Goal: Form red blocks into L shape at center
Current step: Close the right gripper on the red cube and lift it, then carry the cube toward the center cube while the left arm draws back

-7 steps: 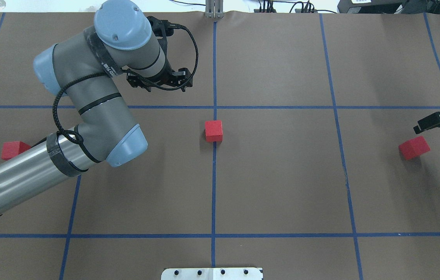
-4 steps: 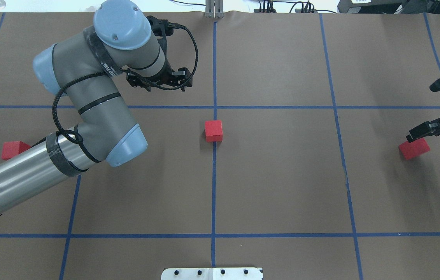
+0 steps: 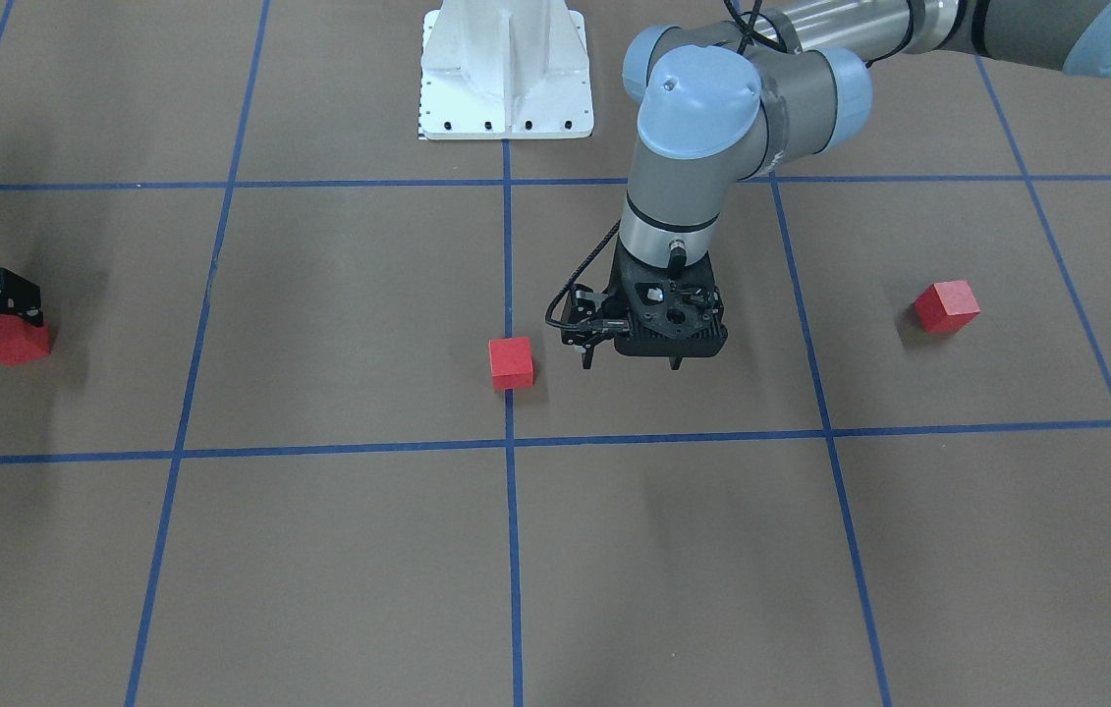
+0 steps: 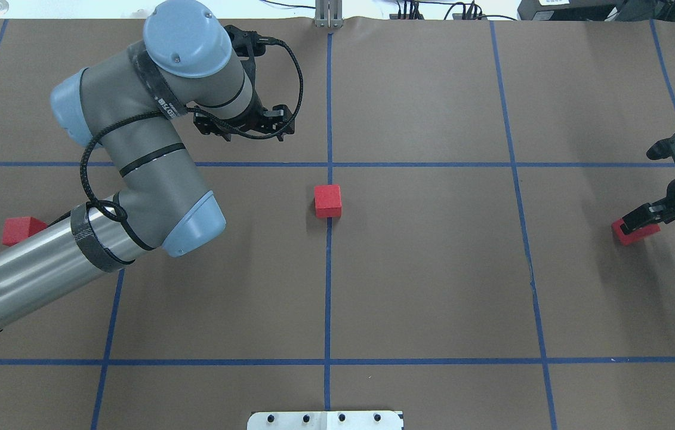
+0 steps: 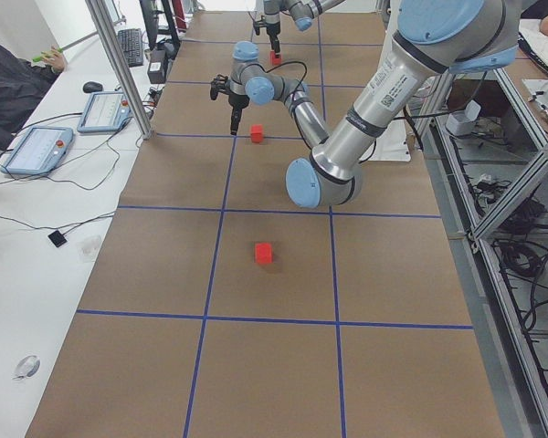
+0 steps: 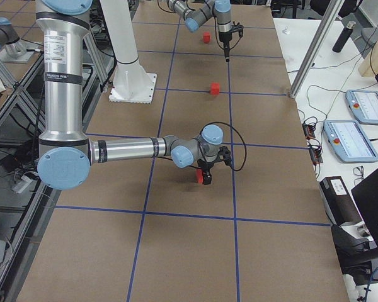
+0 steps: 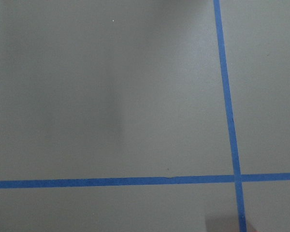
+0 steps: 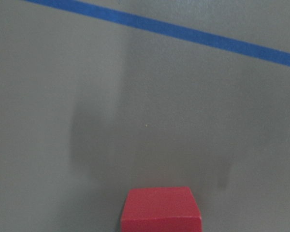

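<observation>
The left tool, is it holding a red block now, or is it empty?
Empty. The left tool hangs above bare brown paper, apart from the center red block; nothing sits between its jaws.

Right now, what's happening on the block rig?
No L formed yet. The center block sits on the middle blue line. The right pincer, open, hangs just above the right-side block, not gripping it. The left pincer hovers open and empty beside the center block. The left-side block lies far off, untouched.
</observation>
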`<state>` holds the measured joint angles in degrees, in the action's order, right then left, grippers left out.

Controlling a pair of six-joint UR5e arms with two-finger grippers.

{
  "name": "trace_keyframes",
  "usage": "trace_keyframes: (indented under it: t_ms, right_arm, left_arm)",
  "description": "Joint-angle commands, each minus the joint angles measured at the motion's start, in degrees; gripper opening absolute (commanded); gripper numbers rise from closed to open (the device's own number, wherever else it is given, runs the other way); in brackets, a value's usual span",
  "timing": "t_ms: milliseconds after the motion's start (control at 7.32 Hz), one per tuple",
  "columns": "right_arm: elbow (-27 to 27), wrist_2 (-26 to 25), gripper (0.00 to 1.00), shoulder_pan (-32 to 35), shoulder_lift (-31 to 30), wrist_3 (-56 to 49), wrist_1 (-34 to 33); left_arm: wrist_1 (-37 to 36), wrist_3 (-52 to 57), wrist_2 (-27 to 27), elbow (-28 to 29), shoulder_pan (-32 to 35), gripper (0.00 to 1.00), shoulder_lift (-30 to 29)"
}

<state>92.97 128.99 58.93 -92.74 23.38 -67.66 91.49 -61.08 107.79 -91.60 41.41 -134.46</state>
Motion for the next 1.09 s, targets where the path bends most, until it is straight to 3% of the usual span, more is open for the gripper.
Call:
trace_keyframes:
  t_ms: [0, 137, 410, 683, 956]
  right_arm:
    - [-0.16, 0.73, 0.37, -0.14, 0.10, -0.09, 0.25]
    - [0.01, 0.65, 0.05, -0.14, 0.71, -0.09, 0.25]
    - [0.37, 1.00, 0.00, -0.14, 4.12, -0.09, 0.07]
    - [0.10, 3.35, 0.00, 1.87, 8.25, 0.61, -1.67]
    - [-0.59, 5.66, 0.00, 3.38, 24.61, 0.70, -20.73]
  left_arm:
    - [0.00, 0.00, -0.03, 0.02, -0.01, 0.99, 0.07]
    - [0.00, 0.00, 0.05, 0.02, -0.01, 0.99, 0.07]
    - [0.01, 0.00, 0.14, -0.77, 0.16, 0.99, 0.16]
    - [0.09, 0.78, 0.23, -7.59, 0.60, 0.99, 6.72]
    - [-0.08, 4.80, 2.41, -15.67, 3.05, 0.99, 16.01]
